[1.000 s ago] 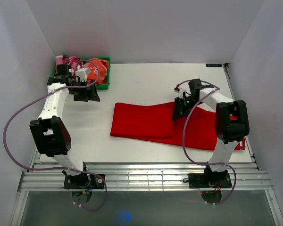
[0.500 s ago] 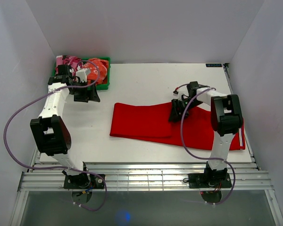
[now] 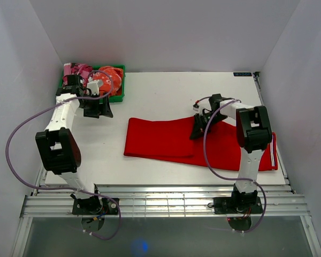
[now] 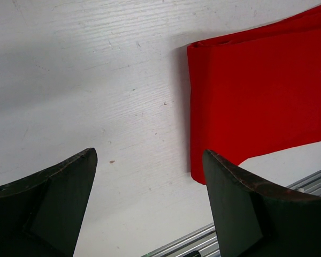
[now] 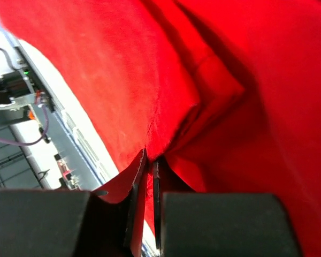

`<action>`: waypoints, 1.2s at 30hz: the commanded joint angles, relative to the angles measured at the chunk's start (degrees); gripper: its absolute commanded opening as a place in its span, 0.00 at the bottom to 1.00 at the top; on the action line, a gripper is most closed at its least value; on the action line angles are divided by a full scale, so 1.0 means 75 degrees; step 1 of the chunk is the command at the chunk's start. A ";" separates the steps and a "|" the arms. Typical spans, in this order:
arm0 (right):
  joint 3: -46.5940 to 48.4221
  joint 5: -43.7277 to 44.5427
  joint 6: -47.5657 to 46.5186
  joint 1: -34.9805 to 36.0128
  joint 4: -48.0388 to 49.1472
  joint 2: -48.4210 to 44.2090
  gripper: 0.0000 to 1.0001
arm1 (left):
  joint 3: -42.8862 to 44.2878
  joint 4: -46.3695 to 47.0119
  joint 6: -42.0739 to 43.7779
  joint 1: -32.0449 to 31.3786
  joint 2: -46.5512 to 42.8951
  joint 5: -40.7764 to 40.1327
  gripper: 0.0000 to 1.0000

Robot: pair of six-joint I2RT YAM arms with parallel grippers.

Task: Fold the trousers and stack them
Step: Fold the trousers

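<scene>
Two arms rise from the near rail, one left and one right, each trailing one purple cable.

One pair of trousers lies flat on the counter as a long red band. It runs from just left of the middle out to 4 o'clock, where it passes under the right arm. At the band's 9 o'clock end the cloth is doubled, with a layered edge that shows in the left wrist view.

The right end effector sits on the band's far edge, at about 3 o'clock from the counter's middle. In its wrist view the right end effector has its two fingers pressed nearly together, with a thin fold of red cloth pinched in the slit between them. The trousers rise in creases beyond the tips.

The left end effector hangs at 10 o'clock, well apart from the trousers. Its two fingers stand wide apart with nothing between them, and only bare counter shows below.

Farthest off, in the 10 o'clock corner, one green basket stands just beyond the left end effector. It holds two bundled garments, one pink and white and one orange-red.
</scene>
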 commanded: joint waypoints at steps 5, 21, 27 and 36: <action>-0.0836 -0.1389 0.0222 0.0065 -0.0157 -0.1167 0.08 | -0.0134 0.0194 0.0017 -0.0005 0.0161 -0.0161 0.92; -0.0439 -0.0160 -0.0106 -0.0017 0.0101 -0.0138 0.08 | -0.1468 0.0076 0.0147 -0.0017 0.0490 0.2356 0.95; -0.0509 0.0239 -0.0200 -0.0005 0.0054 -0.0102 0.08 | -0.2371 0.0990 -0.0380 -0.0134 0.0701 0.3002 0.87; -0.0521 0.0508 -0.0293 0.0170 0.0136 -0.0020 0.08 | -0.3145 0.2314 -0.1201 -0.1072 0.1016 0.2348 0.77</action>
